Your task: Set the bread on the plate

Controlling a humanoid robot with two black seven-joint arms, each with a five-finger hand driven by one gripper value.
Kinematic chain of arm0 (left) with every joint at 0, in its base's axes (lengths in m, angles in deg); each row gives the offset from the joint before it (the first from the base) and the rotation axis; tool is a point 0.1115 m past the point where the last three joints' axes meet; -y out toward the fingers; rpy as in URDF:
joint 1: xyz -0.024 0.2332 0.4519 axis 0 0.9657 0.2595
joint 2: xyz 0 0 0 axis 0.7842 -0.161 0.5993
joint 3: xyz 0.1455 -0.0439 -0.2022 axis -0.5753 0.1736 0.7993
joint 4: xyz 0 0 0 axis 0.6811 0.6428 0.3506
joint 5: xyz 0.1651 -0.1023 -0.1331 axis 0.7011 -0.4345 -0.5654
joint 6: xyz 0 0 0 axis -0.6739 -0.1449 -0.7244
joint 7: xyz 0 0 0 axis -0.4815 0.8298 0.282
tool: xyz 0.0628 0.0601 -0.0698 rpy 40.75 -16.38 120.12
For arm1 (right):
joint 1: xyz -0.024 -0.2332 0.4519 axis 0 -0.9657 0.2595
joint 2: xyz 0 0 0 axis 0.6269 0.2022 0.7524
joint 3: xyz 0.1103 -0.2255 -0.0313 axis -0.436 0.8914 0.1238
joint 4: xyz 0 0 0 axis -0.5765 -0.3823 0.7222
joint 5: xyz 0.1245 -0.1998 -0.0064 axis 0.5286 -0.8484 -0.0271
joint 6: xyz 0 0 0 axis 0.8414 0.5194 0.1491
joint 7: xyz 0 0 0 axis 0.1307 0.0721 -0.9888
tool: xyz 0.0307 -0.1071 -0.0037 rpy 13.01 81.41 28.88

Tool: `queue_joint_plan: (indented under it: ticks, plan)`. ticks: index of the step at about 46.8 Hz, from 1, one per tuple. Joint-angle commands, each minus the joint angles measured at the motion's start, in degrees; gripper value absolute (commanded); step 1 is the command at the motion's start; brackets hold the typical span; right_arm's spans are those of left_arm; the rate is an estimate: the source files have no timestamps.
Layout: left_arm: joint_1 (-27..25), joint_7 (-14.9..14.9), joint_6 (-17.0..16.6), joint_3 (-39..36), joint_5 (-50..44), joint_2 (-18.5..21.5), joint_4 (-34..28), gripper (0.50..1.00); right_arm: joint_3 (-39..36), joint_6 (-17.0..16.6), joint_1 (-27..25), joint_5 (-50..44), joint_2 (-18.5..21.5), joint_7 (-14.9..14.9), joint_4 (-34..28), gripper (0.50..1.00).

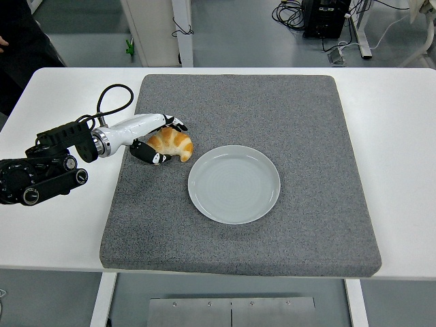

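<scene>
Left hand [158,138] fingers curl around the bread [171,143], left of the plate [234,184], securing it for lifting.

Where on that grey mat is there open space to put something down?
The grey mat is bare behind and right of the plate, and along its near edge. It is crowded at the left, where the left robot hand closes around the bread.

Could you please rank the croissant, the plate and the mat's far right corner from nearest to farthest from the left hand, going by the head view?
1. Croissant: right at the left hand, between its fingers.
2. Plate: to the hand's right, slightly nearer the table's front edge.
3. Grey mat's far right corner: farthest, far across the mat.
</scene>
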Motion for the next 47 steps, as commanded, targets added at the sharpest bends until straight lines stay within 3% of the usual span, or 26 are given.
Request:
queue_joint_plan:
  ticks: [1, 10, 19, 37, 47]
  plan:
    - [-0.2, -0.2, 0.0, 0.5, -0.6, 0.0, 0.0, 0.696, 0.0, 0.0, 0.0, 0.0, 0.0, 0.0, 0.0, 1.0]
    - [-1.5, -0.3, 0.1, 1.7, -0.8, 0.3, 0.0, 0.663, 0.0, 0.0, 0.0, 0.0, 0.0, 0.0, 0.0, 1.0]
    - [-3.1, -0.5, 1.0, 5.1, -0.8, 0.3, 0.4, 0.661, 0.0, 0.0, 0.0, 0.0, 0.0, 0.0, 0.0, 1.0]
    - [-6.6, -0.3, 7.9, 11.7, 0.1, 0.5, 2.7, 0.661, 0.0, 0.0, 0.0, 0.0, 0.0, 0.0, 0.0, 1.0]
    - [-8.8, -0.5, 9.8, 13.0, 0.3, 0.7, 4.0, 0.669, 0.0, -0.1, 0.0, 0.0, 0.0, 0.0, 0.0, 1.0]
